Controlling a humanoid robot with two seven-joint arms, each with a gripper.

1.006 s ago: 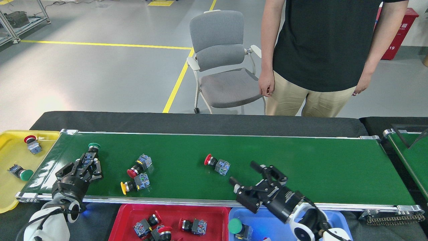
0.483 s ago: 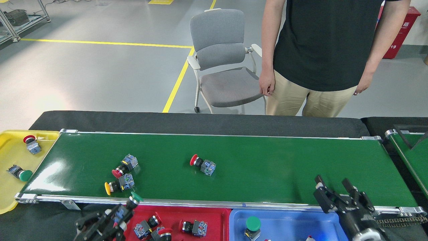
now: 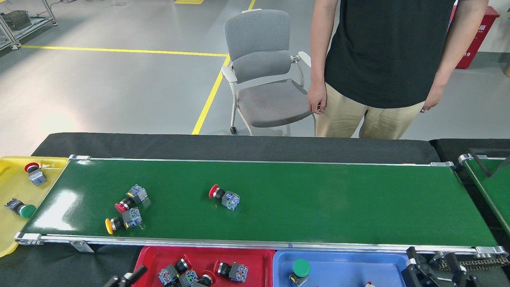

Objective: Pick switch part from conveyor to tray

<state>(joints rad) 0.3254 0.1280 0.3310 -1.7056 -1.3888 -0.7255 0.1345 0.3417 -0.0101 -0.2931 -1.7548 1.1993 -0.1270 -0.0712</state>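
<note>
From the head view, the conveyor point(image 3: 318, 199) runs left to right across the middle, its dark-green belt framed by silver rails. Three switch parts lie on it. A red-capped switch part point(image 3: 224, 196) sits left of the belt's centre, alone. Further left, a second red-capped switch part point(image 3: 131, 198) lies just above a yellow-capped switch part point(image 3: 123, 221), the two nearly touching, close to the near rail.

Below the near rail stand two trays side by side. The red tray point(image 3: 263, 259) holds several switch parts point(image 3: 203, 274) clustered in its left and middle. The blue tray point(image 3: 346, 263) holds a green-capped switch part point(image 3: 299, 271) near its left end. At the belt's left end a yellow tray point(image 3: 10, 187) holds a red-capped part point(image 3: 34, 172) and a green-capped part point(image 3: 19, 208), well apart.

The left gripper point(image 3: 124, 279) shows only as dark finger tips at the bottom edge, beside the red tray's left corner; whether it is open or closed cannot be told. The right gripper point(image 3: 436, 271) pokes up at the bottom right, beside the blue tray's right end, its two dark fingers point(image 3: 416, 267) standing apart with nothing between them.

Beyond the conveyor a person point(image 3: 382, 67) in a black shirt and tan trousers stands next to a grey chair point(image 3: 263, 75). A smaller green belt point(image 3: 492, 187) shows in part at the right edge.
</note>
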